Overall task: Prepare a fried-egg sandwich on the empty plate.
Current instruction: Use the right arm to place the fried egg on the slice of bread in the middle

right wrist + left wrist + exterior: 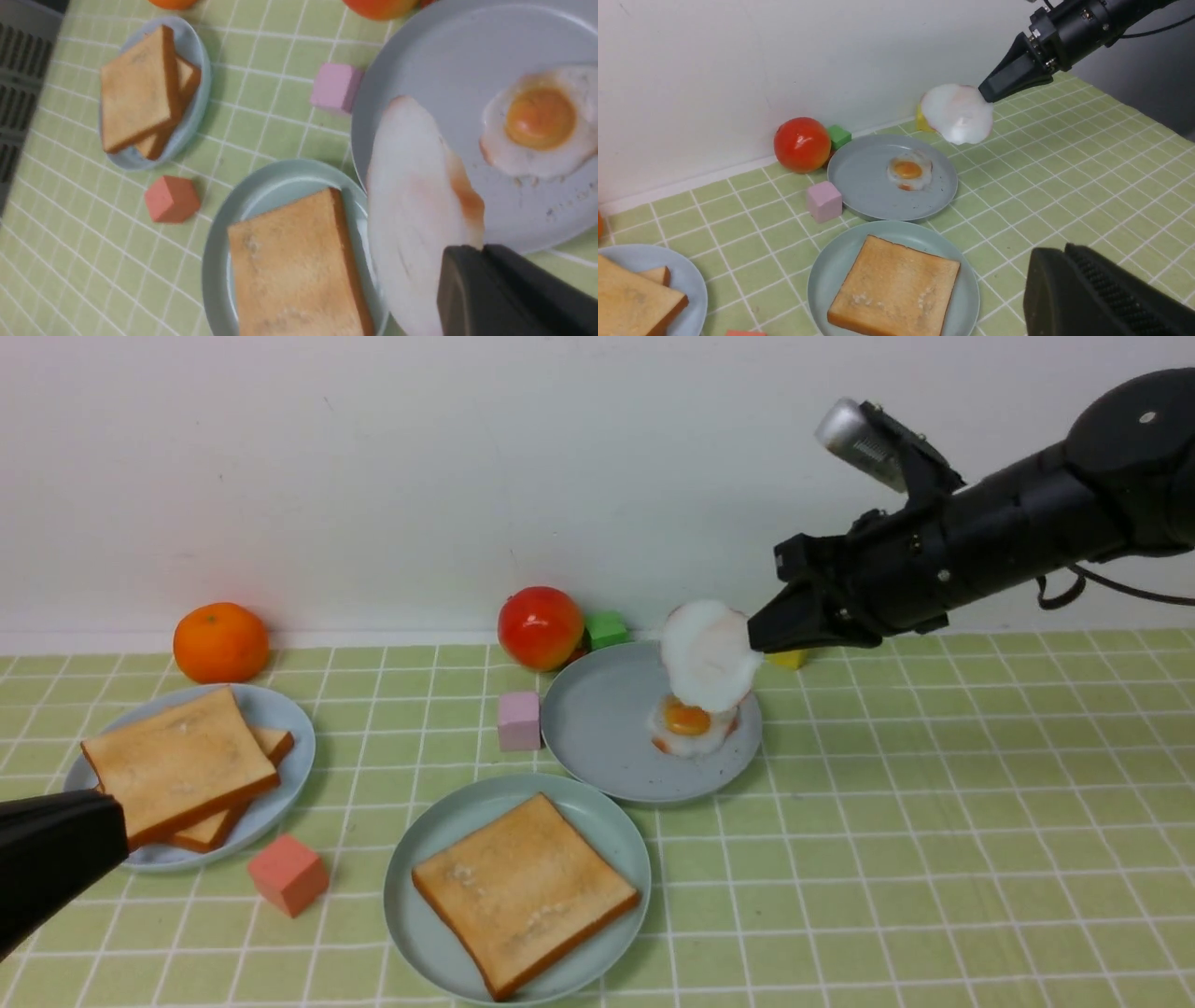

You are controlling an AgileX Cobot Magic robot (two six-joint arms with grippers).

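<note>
Gripping fried egg (708, 655) edge aloft, right tool (758, 637) clamped, left tool (1059, 249) pressed together.

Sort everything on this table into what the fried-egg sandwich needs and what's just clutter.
For the job: teal plate, toast slice on it, held fried egg in the right end effector, spare fried egg on the grey plate, stacked toast slices on the left plate.

Lying about: orange, tomato, pink block, green block, yellow block, red block.
</note>
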